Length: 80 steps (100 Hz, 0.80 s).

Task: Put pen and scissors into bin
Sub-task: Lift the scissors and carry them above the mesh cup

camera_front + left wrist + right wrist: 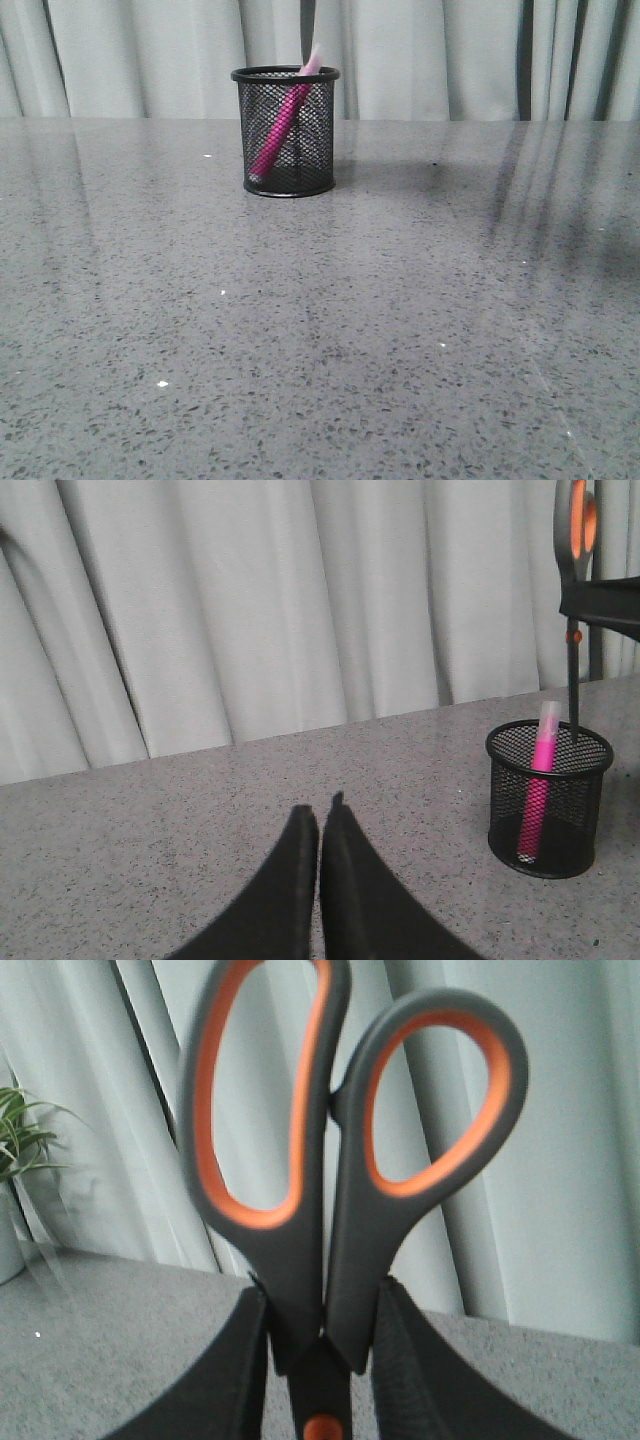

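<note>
Scissors [340,1190], smooth grey orange-lined loops, clamped in right tool [322,1360] above mesh bin [548,798].

Grey speckled bench [320,350] w/ pale curtain [150,55] hanging behind; green potted plant [15,1160] sitting at bench edge.

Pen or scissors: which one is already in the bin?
The pen, leaning inside the bin. The scissors are held in the right gripper above it.
</note>
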### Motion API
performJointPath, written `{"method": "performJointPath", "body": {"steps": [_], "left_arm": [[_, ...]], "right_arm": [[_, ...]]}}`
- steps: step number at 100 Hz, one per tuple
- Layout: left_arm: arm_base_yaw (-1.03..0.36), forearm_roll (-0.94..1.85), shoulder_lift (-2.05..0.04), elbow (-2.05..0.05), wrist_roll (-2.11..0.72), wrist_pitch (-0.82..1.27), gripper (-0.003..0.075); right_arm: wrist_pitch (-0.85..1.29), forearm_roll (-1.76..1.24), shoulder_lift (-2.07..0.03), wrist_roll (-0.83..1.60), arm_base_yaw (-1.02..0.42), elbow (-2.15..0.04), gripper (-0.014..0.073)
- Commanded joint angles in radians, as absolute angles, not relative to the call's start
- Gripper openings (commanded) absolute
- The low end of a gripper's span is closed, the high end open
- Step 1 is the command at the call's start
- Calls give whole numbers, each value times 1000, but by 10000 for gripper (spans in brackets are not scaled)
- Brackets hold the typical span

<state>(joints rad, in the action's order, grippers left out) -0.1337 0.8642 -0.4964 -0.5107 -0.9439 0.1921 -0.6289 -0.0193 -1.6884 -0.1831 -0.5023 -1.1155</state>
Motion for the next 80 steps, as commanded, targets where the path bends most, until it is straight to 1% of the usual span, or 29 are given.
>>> {"method": "performJointPath", "body": {"steps": [1, 29, 63, 80], "left_arm": [[-132, 884, -501, -539, -933, 148, -22], [-132, 884, -501, -539, -933, 148, -22], [-132, 884, -501, -539, -933, 148, -22], [-132, 884, -501, -539, -933, 148, -22]], "right_arm": [[-729, -9, -1662, -176, -502, -1143, -76], [-709, -7, -1679, -176, -502, -1123, -76], [-760, 0, -1685, -176, -502, -1052, -76], [-760, 74, -1697, -176, -502, -1052, -76]]}}
